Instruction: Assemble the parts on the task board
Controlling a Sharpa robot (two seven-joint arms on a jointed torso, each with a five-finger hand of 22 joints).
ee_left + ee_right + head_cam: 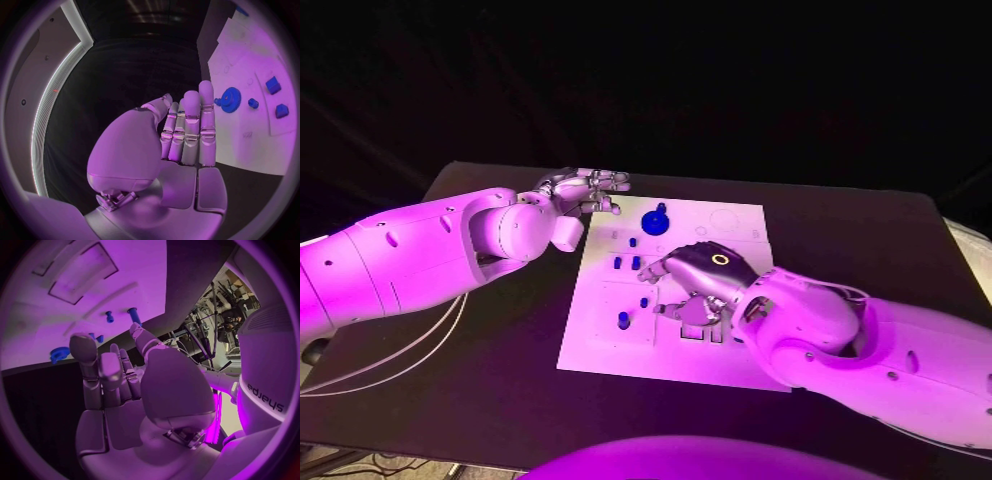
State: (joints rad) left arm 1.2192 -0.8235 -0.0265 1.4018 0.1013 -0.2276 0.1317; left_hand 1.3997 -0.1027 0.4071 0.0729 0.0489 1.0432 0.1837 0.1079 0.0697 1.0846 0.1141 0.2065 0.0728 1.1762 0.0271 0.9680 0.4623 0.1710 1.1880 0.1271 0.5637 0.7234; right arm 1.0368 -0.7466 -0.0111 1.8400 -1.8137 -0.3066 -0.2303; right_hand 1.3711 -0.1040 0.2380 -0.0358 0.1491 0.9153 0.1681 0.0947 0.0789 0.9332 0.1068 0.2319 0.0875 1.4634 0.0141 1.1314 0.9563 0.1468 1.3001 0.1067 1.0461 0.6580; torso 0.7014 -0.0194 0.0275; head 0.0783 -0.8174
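— What's nearest us?

— The right hand, sitting in the middle of the frame over the white task board. Its back is turned up and its fingers point left, well above the board. From the wrist side the fingers look straight and side by side, nothing between them that I can make out.

— So it's holding nothing?

— As far as I can see, nothing; the fingertips don't touch the board.

— And the parts?

— Small blue pegs stand on the board just left of that hand, with another blue peg lower down, left of centre. Farther up, toward the board's top edge, there's a blue gear.

— The other arm?

— The left hand is at the upper left of centre, by the board's top-left corner. Its fingers stand straight and close together, loose, gripping nothing. In its wrist view the gear sits just beyond the fingertips, apart from them.

— Underneath everything?

— The black table.
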